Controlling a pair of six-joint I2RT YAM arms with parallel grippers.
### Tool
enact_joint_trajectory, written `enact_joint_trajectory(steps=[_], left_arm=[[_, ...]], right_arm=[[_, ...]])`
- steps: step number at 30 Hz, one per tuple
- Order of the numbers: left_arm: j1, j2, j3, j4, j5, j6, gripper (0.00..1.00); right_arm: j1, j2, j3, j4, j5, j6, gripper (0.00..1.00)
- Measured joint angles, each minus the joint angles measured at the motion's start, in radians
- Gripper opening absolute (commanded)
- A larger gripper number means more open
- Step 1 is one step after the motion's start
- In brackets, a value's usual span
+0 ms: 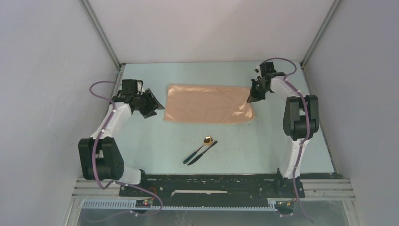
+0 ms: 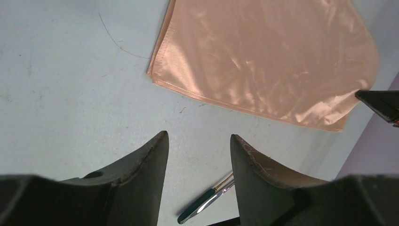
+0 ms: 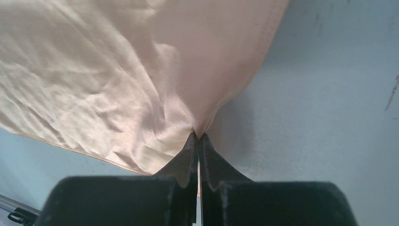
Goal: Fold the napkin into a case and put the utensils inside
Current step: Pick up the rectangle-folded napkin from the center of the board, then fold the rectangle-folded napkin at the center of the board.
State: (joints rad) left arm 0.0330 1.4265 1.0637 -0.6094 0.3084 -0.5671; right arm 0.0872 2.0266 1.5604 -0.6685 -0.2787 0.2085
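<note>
Early folding step, to judge by the flat napkin (image 1: pixel 209 103) with no case formed yet. Pinched on a pucker of its right edge by the right gripper (image 3: pixel 197 136), jaws pressed together on the cloth, fabric fanning out ahead and to the left of the tips. Parted about halfway on the left gripper (image 2: pixel 197 141), nothing between the fingers, the cloth's nearest corner ahead of them and apart. Next, most likely: lift and draw the pinched edge across toward the left jaws without losing the thin fabric. Well behind both sets of jaws, toward the bases: spoon (image 1: pixel 196 151) and knife (image 1: pixel 202 153), side by side. Underneath, a pale blue-green table (image 1: pixel 141 141), lightly scuffed. Around it, plain grey walls (image 1: pixel 47 70) with metal frame posts (image 1: pixel 101 33) at the far corners.
</note>
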Motion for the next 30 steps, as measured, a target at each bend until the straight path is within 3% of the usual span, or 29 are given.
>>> enact_joint_trajectory(steps=[8, 14, 22, 30], left_arm=[[0.000, -0.022, 0.007, -0.006, -0.014, 0.004, 0.57], [0.012, -0.050, 0.007, -0.005, -0.017, 0.016, 0.57], [0.065, -0.095, -0.011, 0.008, -0.009, 0.018, 0.57], [0.090, -0.113, -0.024, 0.025, 0.016, 0.017, 0.57]], right_arm=[[0.132, 0.003, 0.104, -0.028, 0.036, 0.047, 0.00], [0.308, 0.115, 0.379, -0.081, 0.064, 0.105, 0.00], [0.472, 0.389, 0.770, -0.168, 0.055, 0.164, 0.00], [0.526, 0.455, 0.801, -0.142, -0.023, 0.219, 0.00]])
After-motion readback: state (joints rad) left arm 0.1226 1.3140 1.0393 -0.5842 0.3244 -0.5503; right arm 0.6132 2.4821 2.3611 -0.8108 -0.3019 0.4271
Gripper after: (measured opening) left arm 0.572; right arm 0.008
